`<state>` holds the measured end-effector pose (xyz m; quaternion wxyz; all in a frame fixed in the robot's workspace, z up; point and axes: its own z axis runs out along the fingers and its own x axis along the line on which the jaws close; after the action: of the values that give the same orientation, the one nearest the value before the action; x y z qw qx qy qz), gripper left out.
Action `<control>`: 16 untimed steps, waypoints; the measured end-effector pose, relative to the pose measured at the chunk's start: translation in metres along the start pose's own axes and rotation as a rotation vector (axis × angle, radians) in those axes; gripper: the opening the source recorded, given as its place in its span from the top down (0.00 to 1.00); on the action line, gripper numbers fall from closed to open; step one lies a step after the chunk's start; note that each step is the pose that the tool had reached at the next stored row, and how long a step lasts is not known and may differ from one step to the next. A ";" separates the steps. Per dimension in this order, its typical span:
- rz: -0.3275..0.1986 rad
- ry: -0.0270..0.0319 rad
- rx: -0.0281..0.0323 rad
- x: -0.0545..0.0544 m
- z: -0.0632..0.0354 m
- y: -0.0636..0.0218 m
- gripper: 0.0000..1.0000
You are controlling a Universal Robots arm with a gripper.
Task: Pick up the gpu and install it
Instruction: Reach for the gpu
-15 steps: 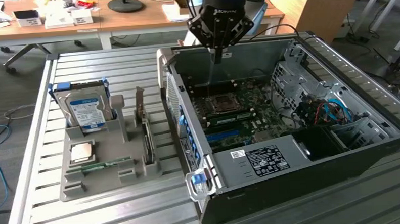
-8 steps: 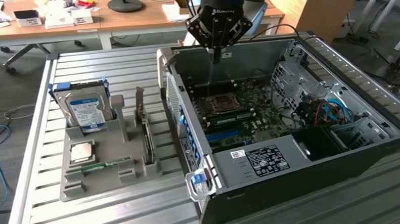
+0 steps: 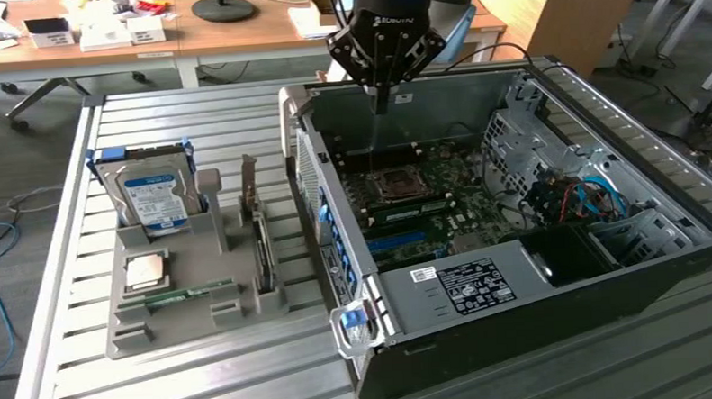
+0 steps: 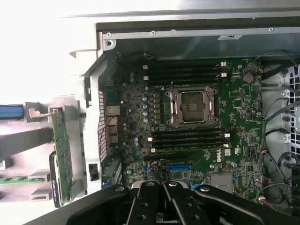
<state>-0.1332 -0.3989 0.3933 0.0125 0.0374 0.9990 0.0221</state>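
Note:
The gpu [image 3: 259, 233] stands on edge in a slot of the grey holder [image 3: 134, 334], on the exterior view's left of the open computer case [image 3: 516, 278]. In the wrist view the gpu [image 4: 61, 150] is a thin green card with a dark block on one face and a silver bracket at one end. My gripper [image 3: 382, 101] hangs above the far end of the case, over the motherboard [image 4: 234, 108], well apart from the gpu. The black fingers [image 4: 174, 197] meet at their tips, so the gripper [image 4: 164, 186] is shut with nothing in it.
The holder also carries a silver hard drive [image 3: 151, 198] with a blue-white label, a square processor [image 3: 146, 270] and a thin green memory stick [image 3: 186, 293]. An empty processor socket [image 4: 193, 106] sits mid-board. Cables [image 3: 578, 199] and drive bays fill the case's right side. A slatted metal table [image 3: 220, 386] bears everything.

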 end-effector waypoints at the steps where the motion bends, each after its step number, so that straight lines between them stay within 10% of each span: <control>1: 0.000 0.0000 0.0000 0.001 0.0000 0.0000 0.89; 16: 0.000 -0.0001 0.0000 0.010 -0.0003 -0.0008 0.89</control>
<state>-0.1433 -0.3989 0.3933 0.0125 0.0374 0.9990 0.0221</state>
